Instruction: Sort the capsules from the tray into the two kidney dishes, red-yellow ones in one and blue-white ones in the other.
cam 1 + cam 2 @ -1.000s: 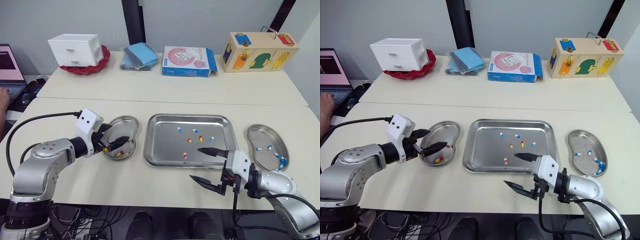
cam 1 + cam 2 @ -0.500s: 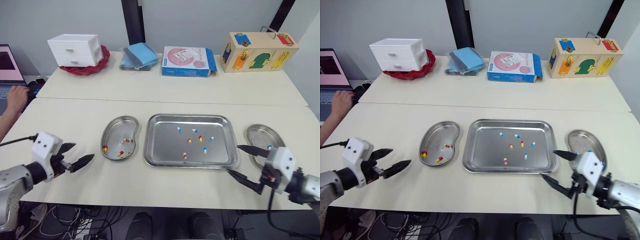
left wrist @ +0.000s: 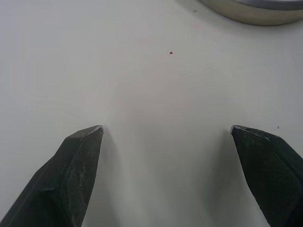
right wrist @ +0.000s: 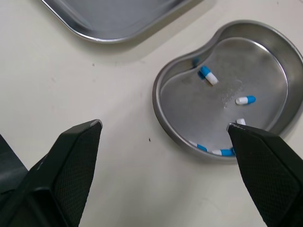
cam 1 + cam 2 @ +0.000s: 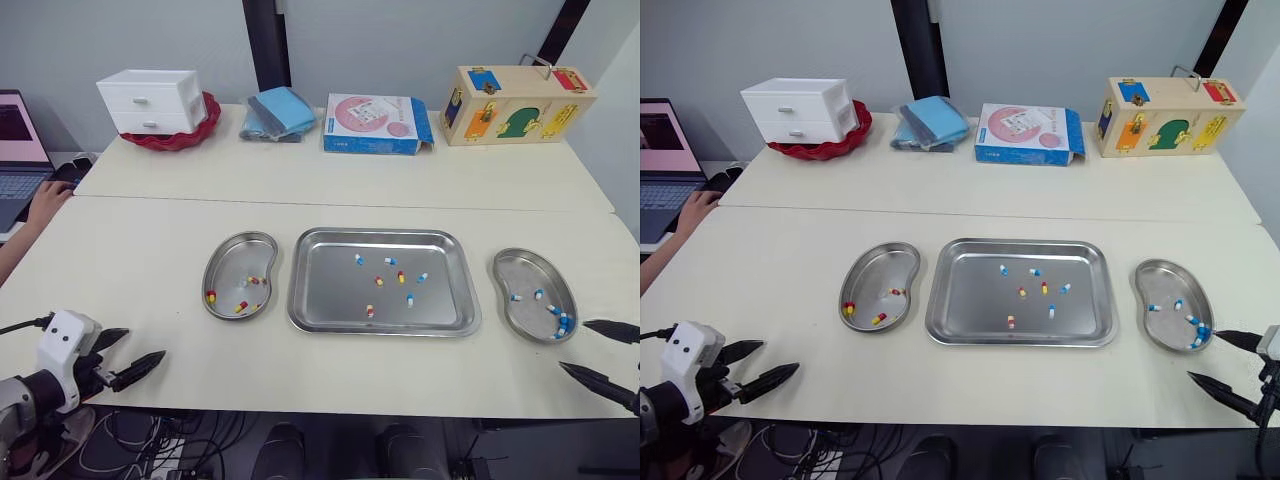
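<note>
While both hang over the table's point(image 5: 150, 240) near edge with fingers spread wide and empty, the left gripper point(image 5: 145, 343) shows whole and the right gripper point(image 5: 573, 345) is cut off at the wrist. Beyond, seven capsules point(image 5: 401, 277) lie in the tray point(image 5: 330, 290) between the left kidney dish point(image 5: 235, 262), holding red-yellow ones, and the right kidney dish point(image 5: 525, 265), holding blue-white ones, one partly behind a fingertip.

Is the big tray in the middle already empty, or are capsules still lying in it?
Not empty. The tray holds several capsules, red-yellow and blue-white ones, scattered around its middle.
</note>
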Controlling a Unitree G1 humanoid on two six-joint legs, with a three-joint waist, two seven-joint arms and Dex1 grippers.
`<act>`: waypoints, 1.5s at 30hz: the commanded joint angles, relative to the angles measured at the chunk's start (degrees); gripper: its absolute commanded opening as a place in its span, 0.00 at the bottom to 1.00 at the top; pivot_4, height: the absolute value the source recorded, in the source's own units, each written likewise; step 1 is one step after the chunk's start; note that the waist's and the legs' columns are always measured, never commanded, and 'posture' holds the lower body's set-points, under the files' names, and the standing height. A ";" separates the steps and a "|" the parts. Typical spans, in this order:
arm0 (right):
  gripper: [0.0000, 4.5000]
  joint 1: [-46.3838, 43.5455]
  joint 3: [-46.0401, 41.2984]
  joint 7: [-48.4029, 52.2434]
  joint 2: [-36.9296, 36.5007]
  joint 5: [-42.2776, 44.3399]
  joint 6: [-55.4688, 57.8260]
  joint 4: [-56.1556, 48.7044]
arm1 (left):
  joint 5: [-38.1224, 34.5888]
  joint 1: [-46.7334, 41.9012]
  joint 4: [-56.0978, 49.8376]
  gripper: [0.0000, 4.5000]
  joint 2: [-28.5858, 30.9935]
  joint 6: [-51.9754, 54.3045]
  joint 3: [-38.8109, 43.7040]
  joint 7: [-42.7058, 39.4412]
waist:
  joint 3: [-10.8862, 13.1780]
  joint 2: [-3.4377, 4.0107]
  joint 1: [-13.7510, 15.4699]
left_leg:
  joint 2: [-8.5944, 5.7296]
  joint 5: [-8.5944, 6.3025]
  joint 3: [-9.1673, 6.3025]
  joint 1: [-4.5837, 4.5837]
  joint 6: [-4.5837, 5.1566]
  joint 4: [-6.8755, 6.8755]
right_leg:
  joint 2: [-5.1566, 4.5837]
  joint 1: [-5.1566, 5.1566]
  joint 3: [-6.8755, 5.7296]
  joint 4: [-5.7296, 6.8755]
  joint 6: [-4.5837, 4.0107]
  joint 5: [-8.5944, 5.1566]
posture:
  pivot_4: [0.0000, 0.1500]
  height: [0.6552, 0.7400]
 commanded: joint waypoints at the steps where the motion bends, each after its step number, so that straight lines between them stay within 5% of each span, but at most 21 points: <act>1: 1.00 0.18 -2.24 0.67 -0.64 -0.40 -0.75 0.55 | -0.70 0.55 -1.55 0.99 -0.13 -1.10 1.22 -0.06 | 0.00 0.00 -0.01 | 0.00 0.00 0.00 0.00 0.00 0.00 | 0.00 0.00 0.01 0.00 0.00 0.00 | 1.00 1.00; 34: 1.00 -2.75 0.39 -0.27 -0.07 -2.56 -2.02 -0.56 | -3.10 1.37 -4.01 0.99 -0.51 -2.24 0.45 -5.12 | 0.00 0.00 0.00 | 0.00 0.00 0.00 0.00 0.00 0.00 | 0.00 0.01 0.01 0.00 0.00 0.00 | 1.00 1.00; 45: 1.00 1.13 -0.75 -0.28 1.49 -2.98 -2.92 -3.21 | -8.96 3.62 -18.35 0.99 -4.27 -6.06 -7.18 -14.02 | -0.01 0.03 0.12 | -0.01 0.00 0.03 0.00 0.00 0.02 | -0.01 0.05 0.02 -0.01 0.01 0.00 | 1.00 1.00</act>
